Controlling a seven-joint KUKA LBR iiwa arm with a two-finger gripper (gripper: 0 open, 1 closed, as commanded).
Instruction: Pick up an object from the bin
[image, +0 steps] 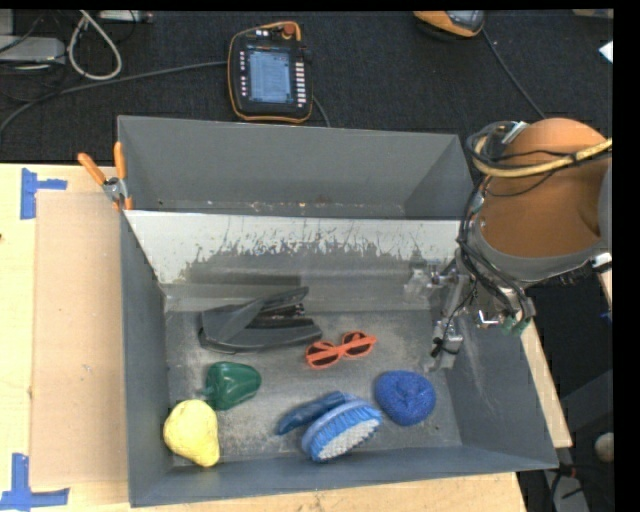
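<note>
**Camera view.** The robot's hand (443, 355) is hanging inside the grey metal bin (300, 190), just up and to the right of a blue round tufted ball (405, 397). It is not touching the ball and is gripping nothing that can be seen. Whether it is open or closed cannot be told.

The ball, lying nearest to the hand, is being taken here as the likely thing to pick. Judged by its look, it is light, soft and yielding, neither fragile nor slippery. A hold across its widest part, pressing in from two opposite sides, is looking safest, since a shallow pinch on the tufts alone may slip off.

Contents, each placed from the ball:
- one blue scrubbing brush with white bristles (340, 428), just beside it to the left;
- one pair of orange sunglasses (340, 350), near, up and to the left;
- one dark stapler (258, 320), farther up and to the left;
- one green toy pepper (232, 384), well to the left;
- one yellow pear-like toy fruit (192, 432), farthest left and slightly lower.

Six things in all are lying in a single layer, none heaped.
</note>
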